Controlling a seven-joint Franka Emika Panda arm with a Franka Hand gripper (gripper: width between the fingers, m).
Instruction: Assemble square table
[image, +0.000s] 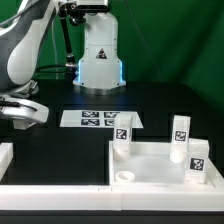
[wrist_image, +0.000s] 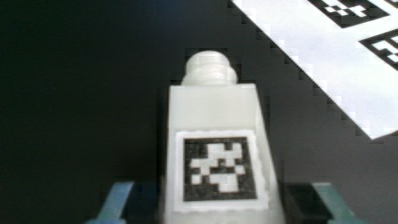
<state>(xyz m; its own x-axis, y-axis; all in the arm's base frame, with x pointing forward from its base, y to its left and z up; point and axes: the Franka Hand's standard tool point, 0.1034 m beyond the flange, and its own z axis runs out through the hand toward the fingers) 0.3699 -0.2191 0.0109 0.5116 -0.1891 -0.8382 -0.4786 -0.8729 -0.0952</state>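
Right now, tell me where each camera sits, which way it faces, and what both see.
Exterior view: off the arm, facing the robot base over the square table slab; the arm shows at the exterior view's left.
Wrist view: on the wrist, looking down past the gripper at a leg block.
Shared: the marker board.

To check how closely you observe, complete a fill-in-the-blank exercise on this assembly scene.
1. The fingers on either side of the small white tag-marked leg block are ____ in colour.
2. On the large white square plastic slab, ____ leg blocks stand upright.
3. The work surface under the parts is ____ in colour.

Missing words: blue; three; black.
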